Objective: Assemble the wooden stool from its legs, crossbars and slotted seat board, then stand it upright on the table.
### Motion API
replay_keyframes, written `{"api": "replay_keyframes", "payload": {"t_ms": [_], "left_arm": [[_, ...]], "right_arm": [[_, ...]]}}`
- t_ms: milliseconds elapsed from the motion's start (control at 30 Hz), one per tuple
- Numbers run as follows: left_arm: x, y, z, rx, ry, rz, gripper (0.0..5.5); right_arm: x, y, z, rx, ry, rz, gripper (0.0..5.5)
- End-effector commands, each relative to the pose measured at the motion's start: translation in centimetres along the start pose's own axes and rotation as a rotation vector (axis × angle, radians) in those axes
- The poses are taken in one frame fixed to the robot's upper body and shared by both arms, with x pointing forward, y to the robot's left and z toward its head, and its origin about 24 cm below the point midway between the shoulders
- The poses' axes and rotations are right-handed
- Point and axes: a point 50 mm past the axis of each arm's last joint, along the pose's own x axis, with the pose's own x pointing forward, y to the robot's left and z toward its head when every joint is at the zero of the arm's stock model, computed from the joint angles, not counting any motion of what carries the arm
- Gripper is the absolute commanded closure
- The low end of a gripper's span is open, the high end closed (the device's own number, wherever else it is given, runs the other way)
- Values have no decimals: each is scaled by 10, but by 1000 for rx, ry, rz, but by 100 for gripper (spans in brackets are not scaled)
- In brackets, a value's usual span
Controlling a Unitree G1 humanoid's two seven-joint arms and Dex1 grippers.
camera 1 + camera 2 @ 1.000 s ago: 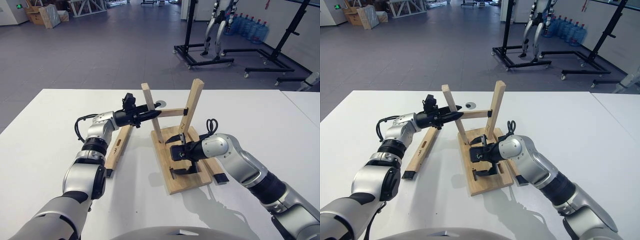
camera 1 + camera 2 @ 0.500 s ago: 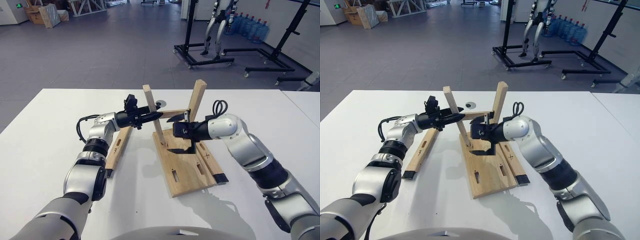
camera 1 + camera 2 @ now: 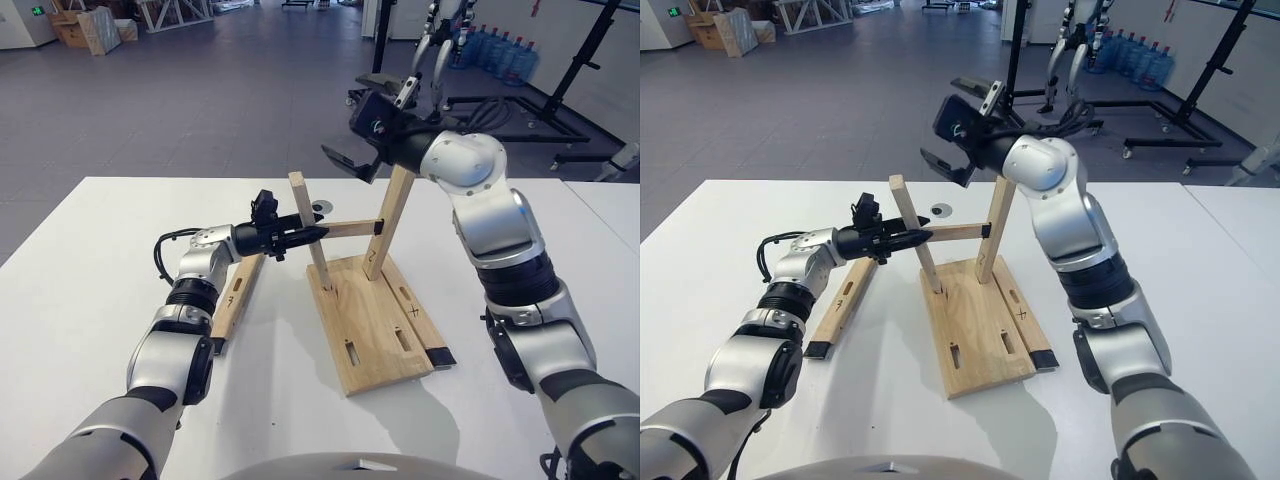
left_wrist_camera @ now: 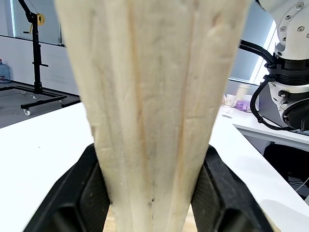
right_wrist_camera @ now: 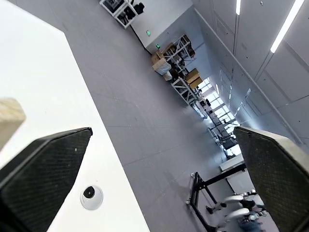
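The slotted seat board (image 3: 375,330) lies flat on the white table (image 3: 90,270). Two legs stand tilted in it, a left leg (image 3: 305,225) and a right leg (image 3: 392,215), joined by a crossbar (image 3: 345,228). My left gripper (image 3: 316,234) is shut on the left leg at crossbar height; the wood (image 4: 149,111) sits between its black fingers (image 4: 72,193). My right gripper (image 3: 362,122) hangs open in the air above the right leg's top, holding nothing. Its pads (image 5: 43,179) stand wide apart, with a leg end (image 5: 7,118) beside them.
A loose leg (image 3: 236,292) lies on the table left of the board. Another leg with a black foot (image 3: 432,345) lies along the board's right edge. A small round disc (image 3: 320,209) sits behind the legs. Black racks (image 3: 400,100) stand on the floor beyond.
My right gripper has risen from the seat board, past the crossbar, to above the right leg's top, staying open. The left gripper keeps its hold on the left leg.
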Motion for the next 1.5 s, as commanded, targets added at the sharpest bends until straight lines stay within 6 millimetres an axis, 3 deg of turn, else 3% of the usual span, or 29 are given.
{"api": "replay_keyframes", "payload": {"t_ms": [33,300,467,567,833,933,1000,1133,1333,1400,1500], "left_arm": [[-1,-1,-5,-2,51,1,348],[-3,0,-6,2,78,19,348],[-1,0,-6,5,95,23,348],[0,0,-6,9,104,23,348],[4,-3,-8,29,169,7,348],[4,-5,-11,63,243,-4,348],[4,-5,-12,84,278,-2,348],[2,-5,-13,101,320,10,348],[1,-3,-13,61,315,45,348],[2,-4,-13,46,308,47,348],[3,-4,-13,33,304,47,348]], "right_arm": [[-4,23,-22,-68,86,78,10],[-9,69,-39,-25,143,179,10],[-14,103,-60,-50,206,260,10],[-11,96,-58,-33,198,228,10],[-2,42,-37,28,129,61,10],[-2,31,-36,-6,133,30,10],[-3,36,-39,-23,142,36,10],[-11,65,-53,-41,183,110,10],[-28,135,-94,-89,295,264,10],[-24,131,-92,-41,284,232,10],[-15,104,-76,35,224,153,10]]}}
